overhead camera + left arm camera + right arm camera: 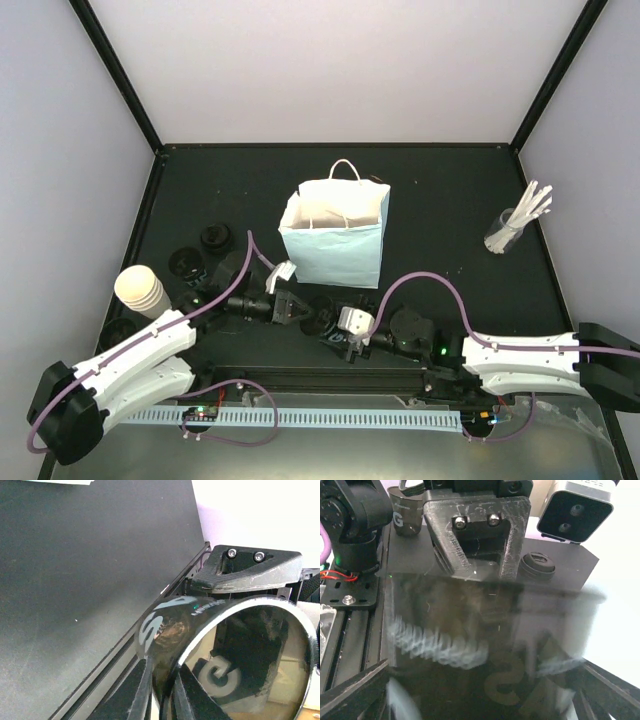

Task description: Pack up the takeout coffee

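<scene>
Left wrist view: my left claw (162,702) pinches the thin wall of a shiny black round cup with pale letters (170,630), with one finger outside and one inside. Top external view puts that cup near the front edge of the desk (440,190), about the middle, just in front of the light-blue paper bag with white handles (335,240). My right claw (332,335) is at it too, fingers wide apart around it. I cannot tell if they press it. A stack of cream paper cups (140,290) stands by the left edge, with black round lids (214,238) near it.
</scene>
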